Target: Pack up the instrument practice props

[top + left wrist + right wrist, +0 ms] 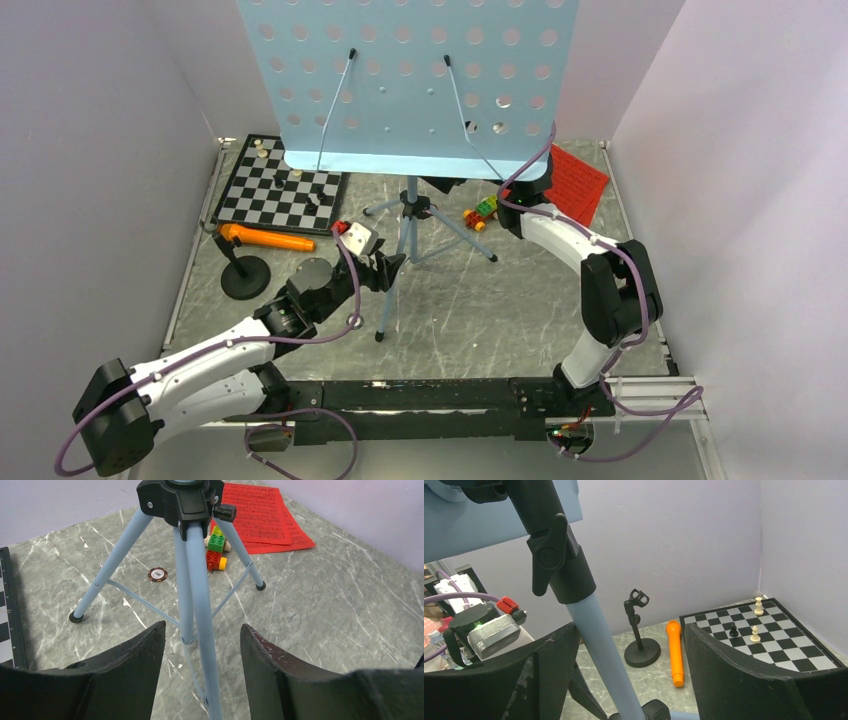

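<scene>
The tall light-blue perforated music stand point(410, 70) stands upright on its tripod at the back centre. My left gripper point(201, 630) is open around the stand's front leg point(200, 595), with a gap on both sides. My right gripper point(630, 630) is open around the stand's pole point(599, 640), just below the black clamp; the pole lies close to the left finger. In the top view the stand's desk hides most of that gripper. The orange microphone point(265, 238) lies on the table beside its black round-base stand point(245, 275). Red sheet-music pages point(578, 182) lie at the back right.
A chessboard point(280, 190) with several pieces sits at the back left. A small colourful toy car point(482, 213) and a poker chip point(157, 574) lie between the tripod legs. Walls close in the table on the left, back and right.
</scene>
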Controlling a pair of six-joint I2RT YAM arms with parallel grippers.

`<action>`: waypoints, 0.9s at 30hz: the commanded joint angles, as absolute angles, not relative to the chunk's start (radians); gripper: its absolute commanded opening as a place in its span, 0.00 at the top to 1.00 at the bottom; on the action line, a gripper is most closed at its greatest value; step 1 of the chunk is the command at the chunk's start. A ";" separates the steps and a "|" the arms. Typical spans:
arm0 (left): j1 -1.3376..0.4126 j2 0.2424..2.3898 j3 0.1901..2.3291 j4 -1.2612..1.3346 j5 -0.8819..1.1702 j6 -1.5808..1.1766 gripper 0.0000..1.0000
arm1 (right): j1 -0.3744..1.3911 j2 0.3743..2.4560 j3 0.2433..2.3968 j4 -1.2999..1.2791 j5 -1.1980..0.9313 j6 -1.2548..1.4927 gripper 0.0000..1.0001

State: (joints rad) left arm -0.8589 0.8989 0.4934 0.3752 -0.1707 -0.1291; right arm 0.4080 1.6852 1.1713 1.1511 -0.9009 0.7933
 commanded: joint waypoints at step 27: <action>-0.879 0.943 0.519 0.387 -0.197 -0.153 0.42 | 0.466 1.549 1.038 0.958 -0.828 0.572 1.00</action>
State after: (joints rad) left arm -0.8730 0.9405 0.4934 0.3725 -0.1799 -0.1436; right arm 0.4618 1.5898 1.0851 1.1004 -0.8791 0.5774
